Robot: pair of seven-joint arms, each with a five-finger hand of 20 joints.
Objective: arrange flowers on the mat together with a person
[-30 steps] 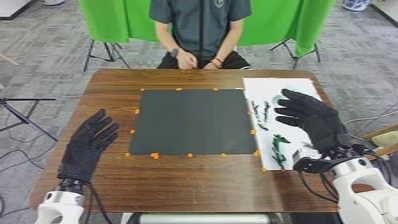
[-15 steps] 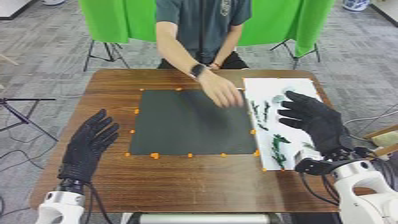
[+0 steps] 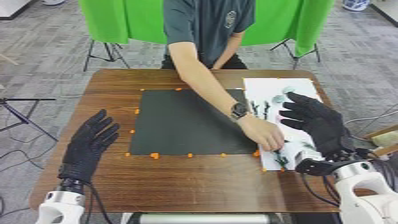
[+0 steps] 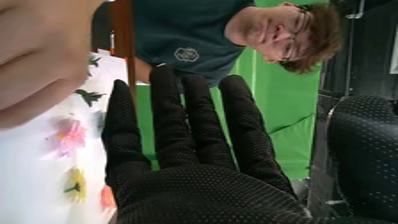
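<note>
The flowers lie on a white sheet (image 3: 258, 85) along the robot's right side of the dark mat (image 3: 191, 120): a pale blue-green flower (image 3: 289, 90) beyond the mat's far right corner, and a dark green sprig (image 3: 282, 161) just beside its near right corner. The right wrist view shows more on the sheet, off the mat's right side: a pink flower (image 4: 71, 135), a yellow flower (image 4: 75, 185) and an orange-red flower (image 4: 107, 197). A person's hand (image 3: 265, 134) reaches across the mat from its far side, fingertips down at the green sprig; whether they grip it I cannot tell. The robot's right hand (image 3: 311, 122) is farther out to the right of the mat, over the sheet, wide open, with its fingers long, straight and a little apart, and it holds nothing. The robot's left hand (image 3: 87, 145) is to the left of the mat, also open, its fingers stretched out toward the far side with slim gaps between them, and nothing in its grasp. Small orange marks (image 3: 155, 156) dot the mat's border, the brown table (image 3: 178, 190) spreads around it, and green cloth (image 3: 293, 25) hangs well beyond its far edge, behind the person
</note>
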